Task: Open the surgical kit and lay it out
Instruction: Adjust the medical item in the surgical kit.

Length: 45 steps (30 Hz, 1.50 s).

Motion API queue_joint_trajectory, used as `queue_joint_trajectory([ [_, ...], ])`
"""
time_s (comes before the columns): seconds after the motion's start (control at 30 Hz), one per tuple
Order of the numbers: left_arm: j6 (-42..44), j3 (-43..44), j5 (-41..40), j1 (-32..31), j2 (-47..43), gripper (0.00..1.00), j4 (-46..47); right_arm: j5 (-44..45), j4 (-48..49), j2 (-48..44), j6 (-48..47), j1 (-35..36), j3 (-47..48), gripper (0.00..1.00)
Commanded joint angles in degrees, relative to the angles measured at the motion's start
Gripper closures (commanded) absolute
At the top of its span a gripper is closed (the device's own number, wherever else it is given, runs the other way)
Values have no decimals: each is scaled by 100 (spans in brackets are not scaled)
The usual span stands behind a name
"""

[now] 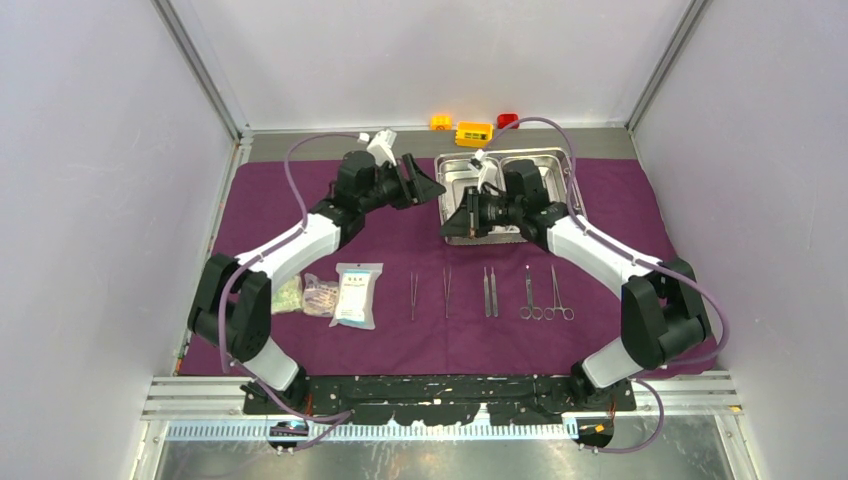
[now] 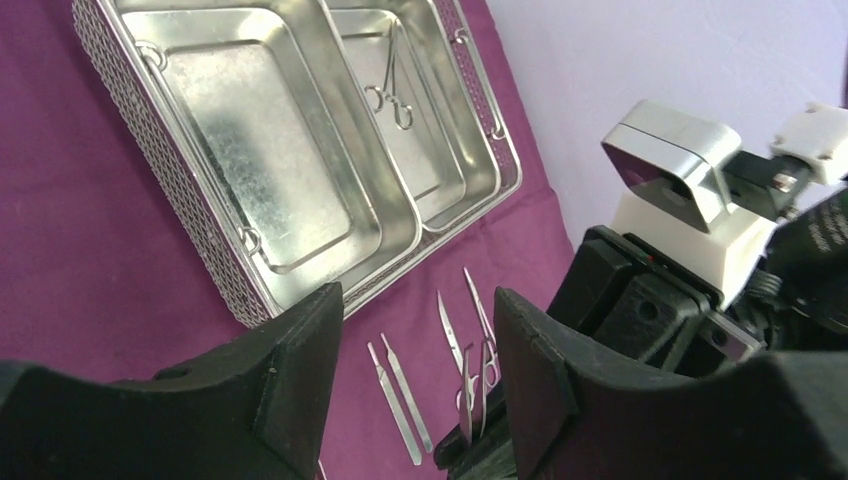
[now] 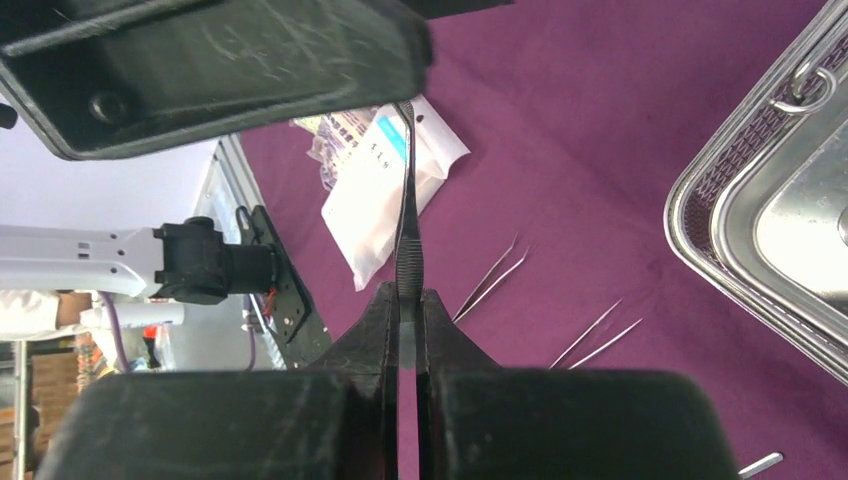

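The dark-purple cloth (image 1: 400, 240) lies spread over the table. At its back stands the steel tray (image 1: 553, 153), with one clamp (image 2: 392, 95) in its far compartment. My right gripper (image 3: 408, 295) is shut on thin steel tweezers (image 3: 408, 230), which stick up from its fingertips above the cloth, left of the tray. My left gripper (image 2: 415, 300) faces it, open, its fingers either side of the tweezers (image 2: 468, 390) without touching them. Tweezers (image 1: 413, 295), handles (image 1: 489, 292), scissors (image 1: 528, 297) and a clamp (image 1: 559, 297) lie in a row near the front. Clear packets (image 1: 357, 295) lie to their left.
Yellow (image 1: 441, 122), orange (image 1: 474, 132) and red (image 1: 507, 120) toy bricks sit behind the cloth by the back wall. White walls close in the left, right and back sides. The two arms' grippers almost meet at the tray's left edge.
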Motion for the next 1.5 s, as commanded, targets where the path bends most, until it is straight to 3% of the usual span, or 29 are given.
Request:
queue_joint_trajectory([
  [0.0,122,282,-138,-120,103,43,-250,433,-325,-215,-423,106,286,100],
  [0.3,285,376,-246,-345,180,56,-522,528,-356,-155,-404,125,329,100],
  [0.57,399,698,-592,-614,295,60,-1218,761,-493,-118,-415,138,383,99],
  [0.97,375,952,-637,-741,528,81,-1565,977,-623,-52,-519,157,400,99],
  [1.17,418,909,-1055,-751,444,89,-2050,1156,-956,-169,-931,159,402,82],
  [1.3,407,788,-1318,-788,392,90,-2444,1311,-1383,-289,-1462,153,418,60],
  [1.47,253,375,-1555,-907,212,91,-2691,1688,-2082,-719,-2320,117,318,55],
])
